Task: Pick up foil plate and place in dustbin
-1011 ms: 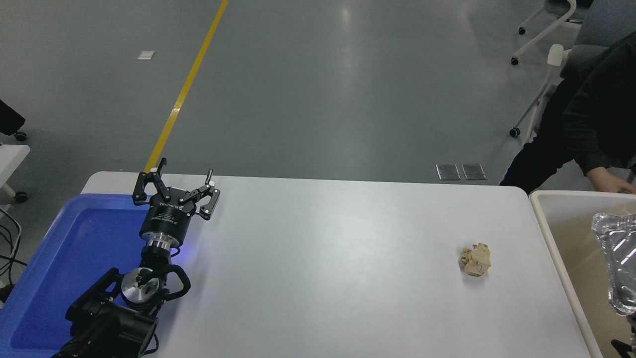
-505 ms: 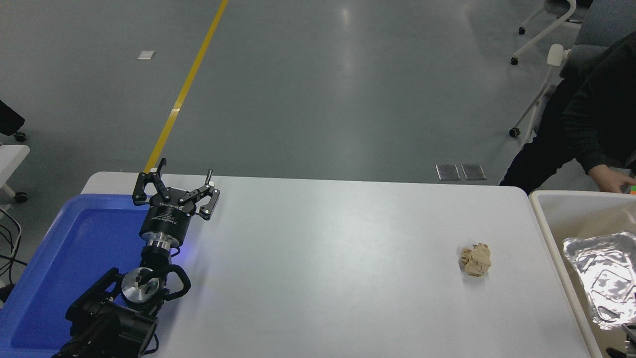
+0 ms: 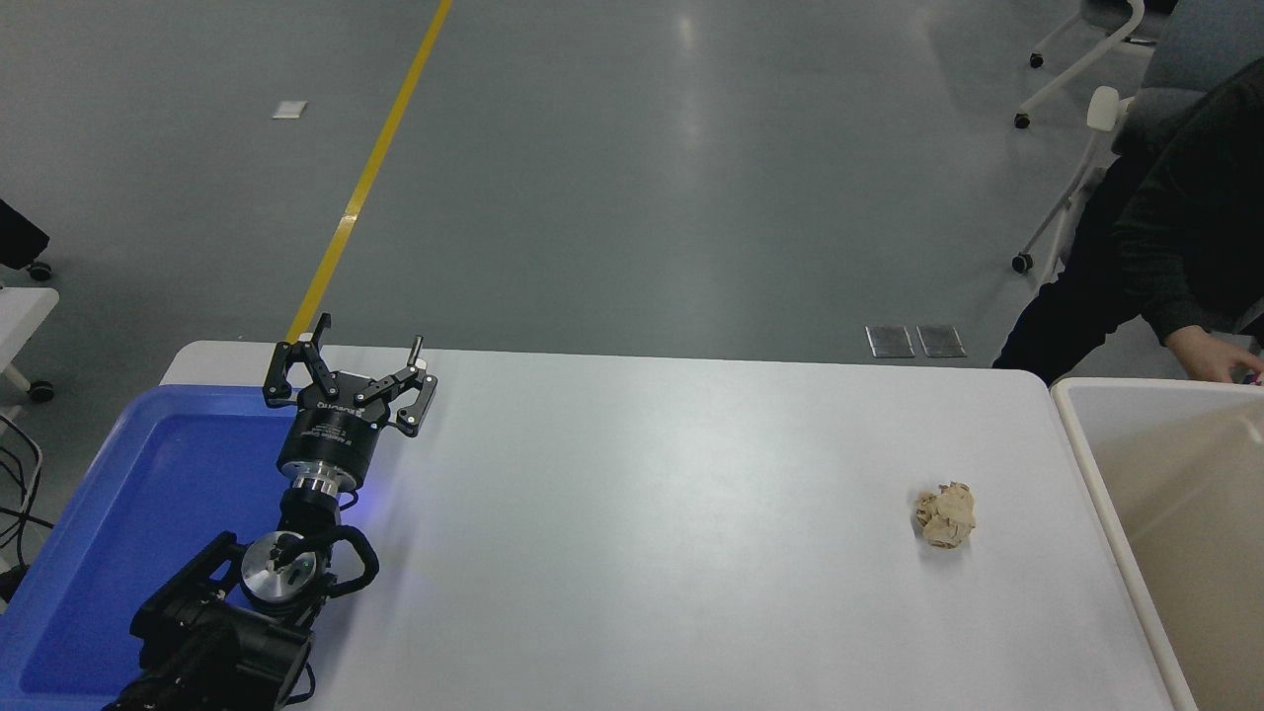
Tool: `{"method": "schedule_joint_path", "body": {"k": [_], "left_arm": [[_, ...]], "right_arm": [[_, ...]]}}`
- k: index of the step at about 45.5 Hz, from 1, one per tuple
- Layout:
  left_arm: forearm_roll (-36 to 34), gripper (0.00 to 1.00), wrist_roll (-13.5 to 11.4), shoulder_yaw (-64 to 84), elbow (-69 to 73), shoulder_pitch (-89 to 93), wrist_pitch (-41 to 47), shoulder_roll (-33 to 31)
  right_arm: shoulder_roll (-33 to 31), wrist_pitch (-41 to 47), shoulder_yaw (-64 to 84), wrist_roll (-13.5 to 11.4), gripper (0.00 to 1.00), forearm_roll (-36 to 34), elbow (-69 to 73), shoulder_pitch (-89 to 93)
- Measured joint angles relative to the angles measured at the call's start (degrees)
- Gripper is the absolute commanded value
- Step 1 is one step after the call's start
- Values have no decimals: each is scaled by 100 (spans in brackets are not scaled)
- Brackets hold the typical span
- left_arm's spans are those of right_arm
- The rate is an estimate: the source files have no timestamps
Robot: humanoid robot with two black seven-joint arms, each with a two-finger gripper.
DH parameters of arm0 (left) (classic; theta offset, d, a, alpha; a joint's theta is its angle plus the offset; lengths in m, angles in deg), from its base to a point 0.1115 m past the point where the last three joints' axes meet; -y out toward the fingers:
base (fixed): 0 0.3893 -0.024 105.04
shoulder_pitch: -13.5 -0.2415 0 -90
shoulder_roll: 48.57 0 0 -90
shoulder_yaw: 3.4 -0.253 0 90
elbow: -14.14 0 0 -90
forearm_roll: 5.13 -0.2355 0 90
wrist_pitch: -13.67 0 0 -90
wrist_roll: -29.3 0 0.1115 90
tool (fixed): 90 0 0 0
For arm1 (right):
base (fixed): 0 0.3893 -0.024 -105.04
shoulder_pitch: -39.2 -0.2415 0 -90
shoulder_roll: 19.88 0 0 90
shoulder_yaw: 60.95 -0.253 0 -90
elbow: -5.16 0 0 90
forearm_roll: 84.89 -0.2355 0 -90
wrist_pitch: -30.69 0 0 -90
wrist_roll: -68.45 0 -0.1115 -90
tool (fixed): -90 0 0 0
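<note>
Head view: left hand (image 3: 348, 380) wide open, empty.

The only print in view is a line of small white lettering on the black body of the left gripper (image 3: 348, 379), at the near left of the table; it appears upright and is too small to read.

Left arm parked, right arm out of frame

The left claw (image 3: 348, 373) points away from the camera at lower left, its fingers (image 3: 286, 370) spread apart.
</note>
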Motion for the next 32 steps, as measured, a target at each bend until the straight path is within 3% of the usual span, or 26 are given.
{"method": "schedule_joint_path", "body": {"k": [10,24,32], "left_arm": [[-1,99,-1,0,-1,0,0,0],[-4,99,-1,-6,0,0,0,0],[-7,99,-1,-11,0,0,0,0]], "right_arm": [[-894,541,587,5,100,348,954,-1100],[-2536,812,1077,-86,100,2102,3977,-3010],[-2985,898,1890,-143,100,2821,5247,-4099]]}}
